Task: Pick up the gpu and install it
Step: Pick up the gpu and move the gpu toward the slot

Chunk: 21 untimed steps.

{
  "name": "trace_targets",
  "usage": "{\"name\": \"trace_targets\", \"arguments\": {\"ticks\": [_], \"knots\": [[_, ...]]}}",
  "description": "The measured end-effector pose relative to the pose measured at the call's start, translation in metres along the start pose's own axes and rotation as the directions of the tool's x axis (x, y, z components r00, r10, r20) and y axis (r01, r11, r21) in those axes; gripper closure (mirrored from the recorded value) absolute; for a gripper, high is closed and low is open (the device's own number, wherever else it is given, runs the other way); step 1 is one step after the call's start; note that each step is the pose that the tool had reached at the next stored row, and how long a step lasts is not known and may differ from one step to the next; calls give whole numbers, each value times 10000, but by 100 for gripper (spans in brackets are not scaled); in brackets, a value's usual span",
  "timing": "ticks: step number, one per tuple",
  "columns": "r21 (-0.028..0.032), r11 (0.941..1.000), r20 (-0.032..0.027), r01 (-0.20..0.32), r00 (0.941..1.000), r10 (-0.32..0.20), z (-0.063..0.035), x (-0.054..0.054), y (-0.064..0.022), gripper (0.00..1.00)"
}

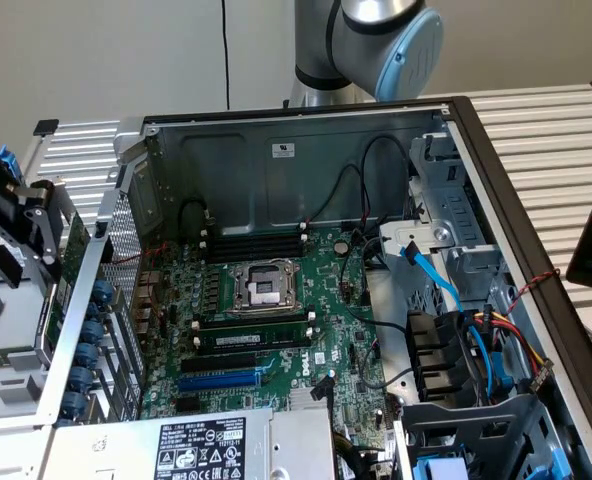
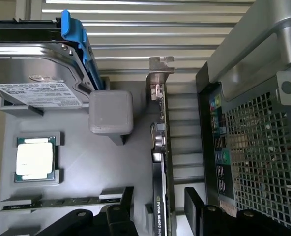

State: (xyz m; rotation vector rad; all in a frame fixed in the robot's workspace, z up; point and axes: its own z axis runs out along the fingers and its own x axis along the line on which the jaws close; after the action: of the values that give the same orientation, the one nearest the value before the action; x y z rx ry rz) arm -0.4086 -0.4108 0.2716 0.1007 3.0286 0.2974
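The gpu (image 2: 160,147) stands on its edge in a grey holder tray (image 2: 101,167), its silver end bracket (image 2: 160,73) at one end and a black shroud face with white lettering near my fingers. My gripper (image 2: 158,209) is open and straddles the card, with one black finger (image 2: 122,204) on each side and a gap to both. In the exterior view, the gripper (image 1: 46,245) hangs just outside the case at that view's left, beside the green edge of the gpu (image 1: 74,245). The green motherboard (image 1: 266,320) lies open inside the case.
The tray also holds a hard drive (image 2: 37,69) in a blue bracket, a processor chip (image 2: 35,158) and a memory stick (image 2: 62,202). The case's perforated rear wall (image 2: 263,147) rises close beside the card. Cables (image 1: 446,290) and a power supply (image 1: 201,450) crowd the case.
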Motion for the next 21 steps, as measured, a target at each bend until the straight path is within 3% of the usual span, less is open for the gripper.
{"name": "trace_targets", "arguments": {"ticks": [6, 12, 14, 18, 21], "knots": [[5, 10000, 105, -98, 9999, 98, 62, 7, 9, 47], [4, 9999, 151, -104, 9998, 104, 148, 19, 59, 47], [6, 10000, 215, -95, 9997, 95, 164, 21, 60, 47], [-7, 10000, 423, -83, 9991, 83, 200, 29, 53, 47], [-9, 10000, 460, -87, 9989, 87, 248, 54, 41, 47]]}}
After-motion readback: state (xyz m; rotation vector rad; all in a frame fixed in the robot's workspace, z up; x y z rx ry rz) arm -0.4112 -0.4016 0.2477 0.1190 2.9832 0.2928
